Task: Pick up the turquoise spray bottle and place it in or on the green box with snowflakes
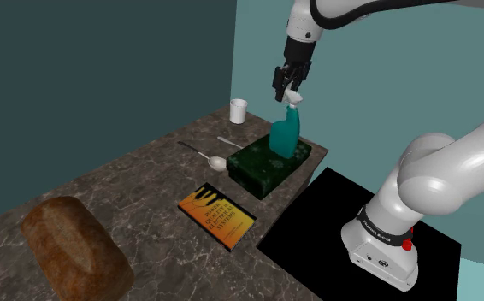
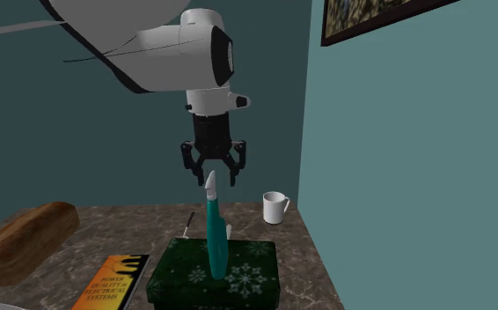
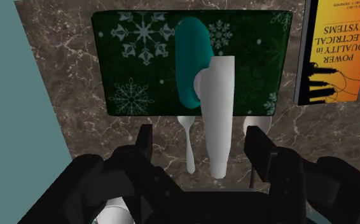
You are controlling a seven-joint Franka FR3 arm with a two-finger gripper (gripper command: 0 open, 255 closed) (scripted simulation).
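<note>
The turquoise spray bottle point(image 1: 287, 137) with a white sprayer head stands upright on the dark green box with white snowflakes point(image 1: 266, 167). My gripper point(image 1: 288, 89) hangs just above it, open. In the second exterior view the fingertips of the gripper point(image 2: 213, 176) straddle the very top of the bottle point(image 2: 216, 233) without touching it, over the box point(image 2: 238, 277). The wrist view looks straight down past the gripper point(image 3: 200, 137) onto the bottle point(image 3: 191, 60) and the box point(image 3: 134, 63).
On the dark marble counter lie a spoon point(image 1: 210, 156), an orange book point(image 1: 217, 215) and a loaf of bread point(image 1: 73, 248). A white mug point(image 1: 239, 110) stands near the teal wall. The black stand top point(image 1: 334, 231) borders the counter beside the box.
</note>
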